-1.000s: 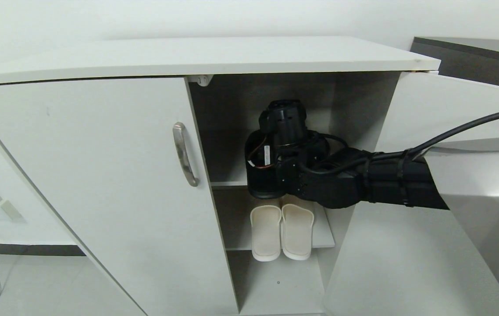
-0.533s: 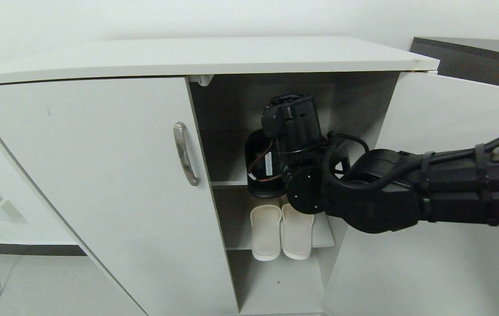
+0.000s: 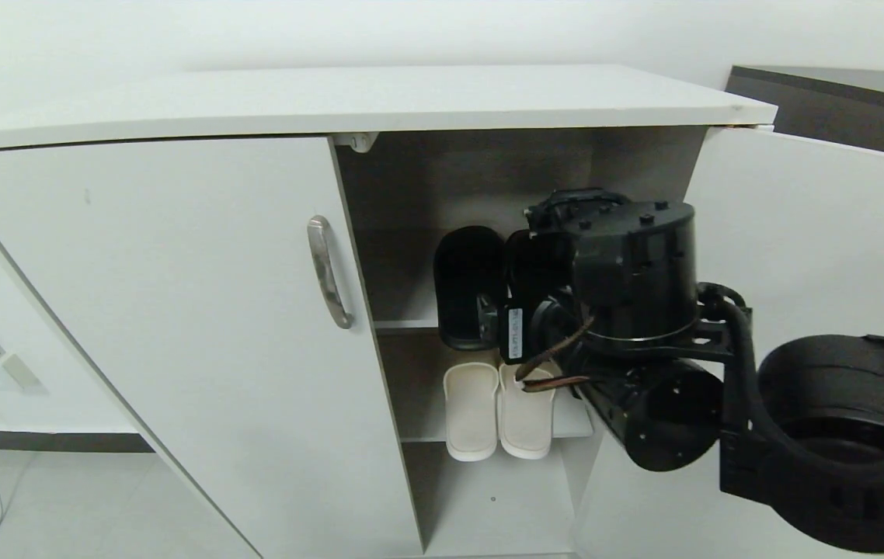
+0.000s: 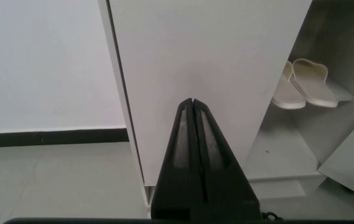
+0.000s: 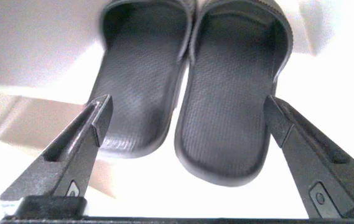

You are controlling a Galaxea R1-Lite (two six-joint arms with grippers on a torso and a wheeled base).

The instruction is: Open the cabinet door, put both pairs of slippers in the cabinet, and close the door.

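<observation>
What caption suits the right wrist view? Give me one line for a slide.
Right end effector, open, framing a pair of black slippers lying side by side.

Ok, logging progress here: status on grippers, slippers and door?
Right gripper open, facing black slippers on upper shelf. Left gripper shut, empty, before closed left door. White slippers on lower shelf. Right door open; right arm in doorway.

we count two black slippers (image 5: 226, 93), two white slippers (image 3: 471, 407), one cabinet (image 3: 349, 97), two doors (image 3: 178, 326) and one handle (image 3: 327, 272).
</observation>
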